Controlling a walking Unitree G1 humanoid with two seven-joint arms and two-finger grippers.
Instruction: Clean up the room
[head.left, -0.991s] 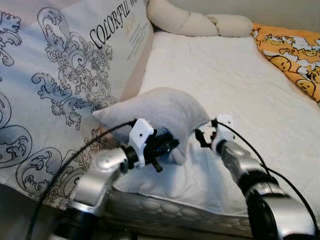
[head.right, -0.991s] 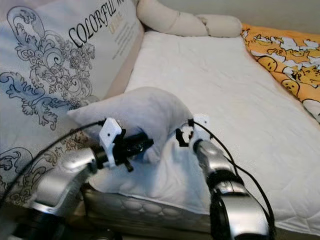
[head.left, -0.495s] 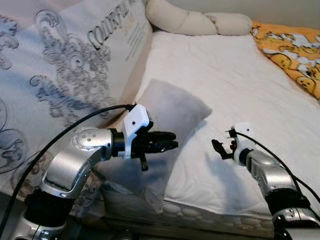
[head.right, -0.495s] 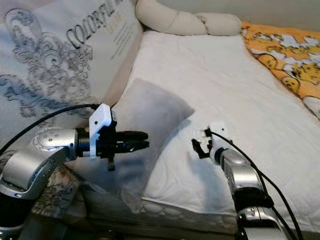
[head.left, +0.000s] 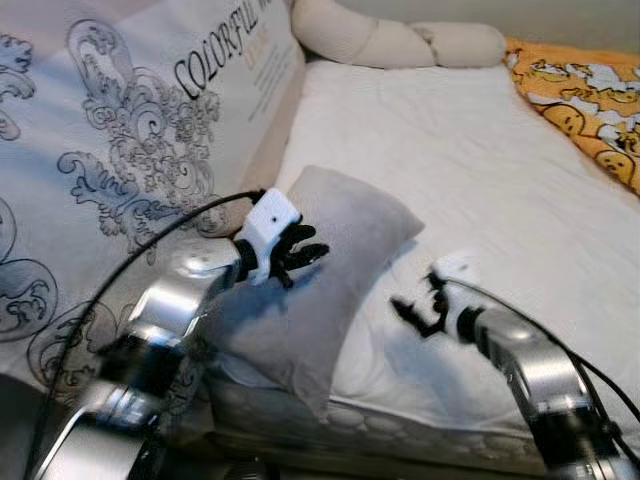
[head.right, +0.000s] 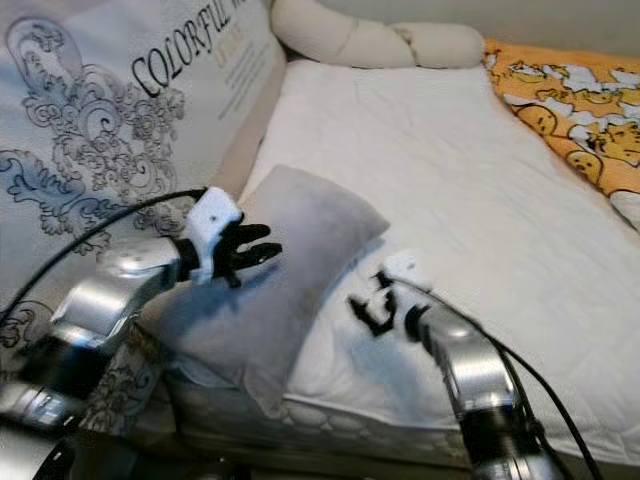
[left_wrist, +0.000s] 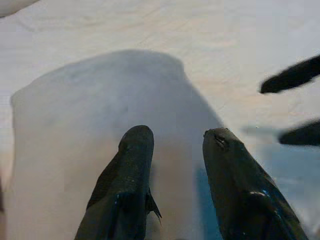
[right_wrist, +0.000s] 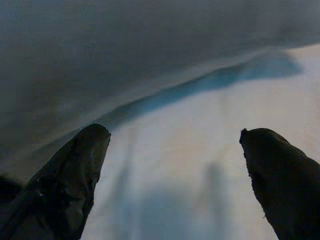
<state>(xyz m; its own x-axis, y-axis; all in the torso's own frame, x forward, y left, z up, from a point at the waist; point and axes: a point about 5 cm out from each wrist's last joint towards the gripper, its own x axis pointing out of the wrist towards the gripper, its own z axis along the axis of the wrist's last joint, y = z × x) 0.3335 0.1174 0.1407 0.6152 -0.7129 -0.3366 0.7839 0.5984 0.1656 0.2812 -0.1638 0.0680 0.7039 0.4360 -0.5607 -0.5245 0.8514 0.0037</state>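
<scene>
on the near edge of the bed (head.left: 470, 140), the grey pillow (head.left: 330, 260) was shown lying flat on the white sheet, one corner hanging past the mattress edge beside the patterned bedding (head.left: 130, 150). the pillow was judged to be set down on the bed but not placed at the head, where a cream bolster (head.left: 400, 42) lay; an orange blanket (head.left: 585, 95) was seen bunched along the far side, so the tidying was judged only partly done. the left tool (head.left: 303, 254) was held just over the pillow, its fingers (left_wrist: 131, 165) parted and nothing gripped between them. the right tool (head.right: 375, 305) was held low over the sheet just beside the pillow's edge, spread wide and empty.
</scene>
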